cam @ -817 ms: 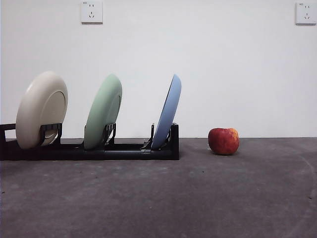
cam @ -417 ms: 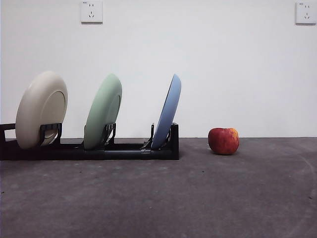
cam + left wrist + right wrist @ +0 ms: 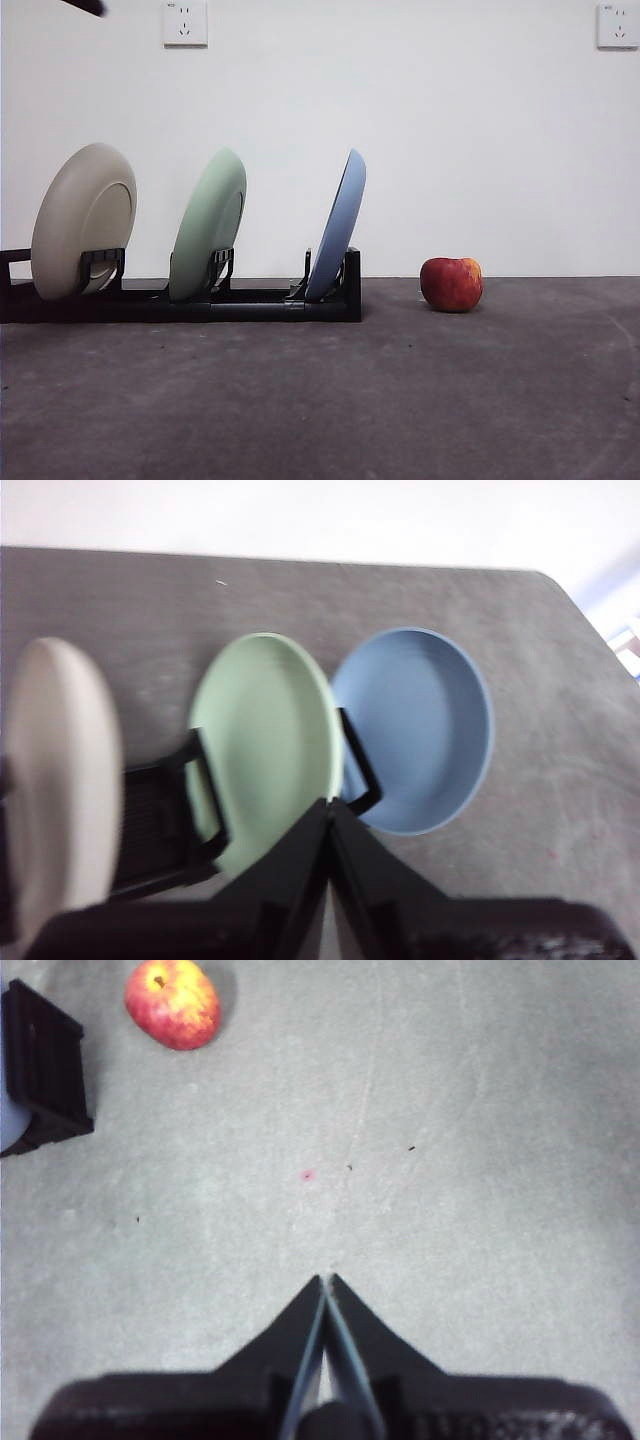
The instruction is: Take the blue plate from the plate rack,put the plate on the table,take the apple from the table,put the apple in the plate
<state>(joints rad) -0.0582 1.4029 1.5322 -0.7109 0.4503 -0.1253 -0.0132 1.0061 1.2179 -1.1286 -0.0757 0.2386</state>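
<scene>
The blue plate [image 3: 340,226] stands tilted in the rightmost slot of the black plate rack [image 3: 250,302]; it also shows in the left wrist view [image 3: 420,730]. The red apple [image 3: 451,284] sits on the dark grey table [image 3: 400,400] to the right of the rack, and in the right wrist view [image 3: 172,1003]. My left gripper [image 3: 327,805] is shut and empty, high above the rack, over the green plate and near the blue plate's edge. Its black tip [image 3: 85,6] shows at the front view's top left corner. My right gripper [image 3: 326,1280] is shut, empty, above bare table well away from the apple.
A pale green plate [image 3: 208,226] stands in the rack's middle slot and a cream plate [image 3: 84,221] in the left one; both also show in the left wrist view, the green plate [image 3: 262,745] and the cream plate [image 3: 60,780]. A white wall with two sockets stands behind the table.
A black arm tip has come into the front view's top left corner. The plates, rack and apple have not moved.
</scene>
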